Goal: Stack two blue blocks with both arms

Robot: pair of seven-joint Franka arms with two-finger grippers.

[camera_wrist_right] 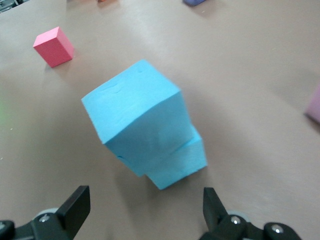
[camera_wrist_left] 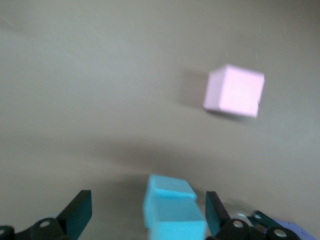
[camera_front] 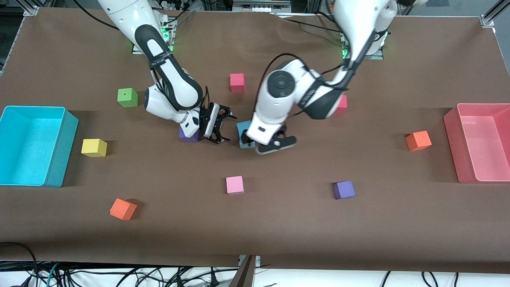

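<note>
We are looking at the two blue blocks [camera_wrist_right: 145, 127] stacked at mid-table, the upper one sitting askew on the lower. The left gripper [camera_front: 266, 143] is already well above the stack with its jaws apart, holding nothing; the right gripper [camera_front: 218, 124] is waiting beside it over a purple cube [camera_front: 187, 134], jaws apart too. We are judging the placing done — what counts now is keeping clear, so no finger is nudging the top block off.

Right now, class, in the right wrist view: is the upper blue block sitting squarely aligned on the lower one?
No. The upper blue block sits twisted and offset on the lower blue block, overhanging one side while the lower one's corner pokes out.
</note>
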